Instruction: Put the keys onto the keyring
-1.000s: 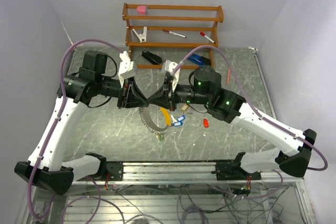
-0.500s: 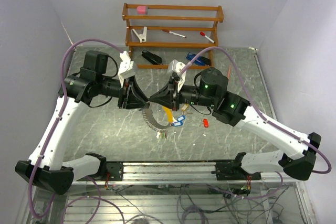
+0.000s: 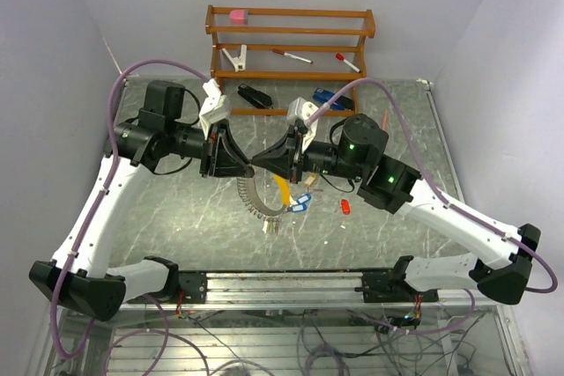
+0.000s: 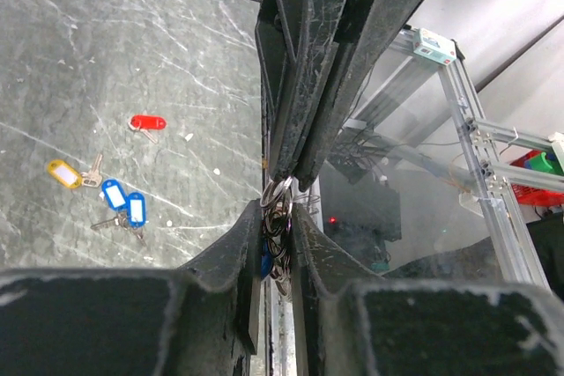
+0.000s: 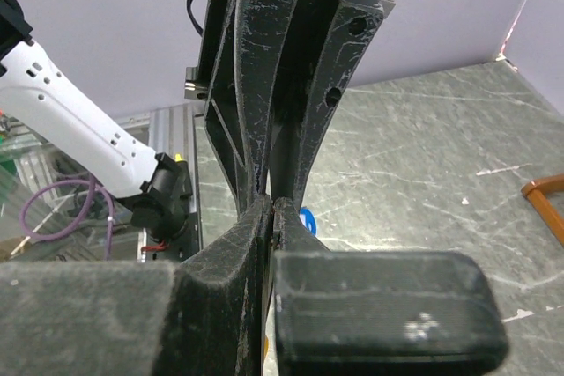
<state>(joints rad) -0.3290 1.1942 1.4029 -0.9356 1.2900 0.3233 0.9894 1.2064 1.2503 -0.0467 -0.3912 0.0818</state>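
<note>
We see first the grey marbled tabletop [image 3: 176, 226], and over its middle the two arms come together, tip against tip. Along the far edge stands a wooden rack [image 3: 291, 13], with two red-capped markers [image 3: 291, 56] on one of its shelves.

The left gripper [image 4: 278, 222] is clenched on the keyring [image 3: 246, 201]. In the left wrist view a bunch of small silvery rings and a bit of blue tag sit in the narrow gap between its fingers [image 4: 233, 248]. The right gripper [image 4: 288, 178] has its jaws pressed fully together, and its tips meet the wire just above the left fingers. Whether the wire is pinched between them we cannot tell, because the right wrist view shows only two closed fingers [image 5: 251, 226].

The keyring hangs in the air under this meeting point, above the middle of the tabletop, as a curved arc of thin wire with small tags along it.

A black stapler [image 3: 256, 95] lies near the far edge, just in front of the rack, and a blue stapler [image 3: 330, 99] lies to its right, partly behind the right arm's cable.

The loose keys lie flat between the middle and the near edge:
- a yellow tag [image 4: 63, 173]
- two blue tags [image 4: 123, 200] side by side just beside it
- a red tag [image 4: 147, 122] apart on the right
</note>
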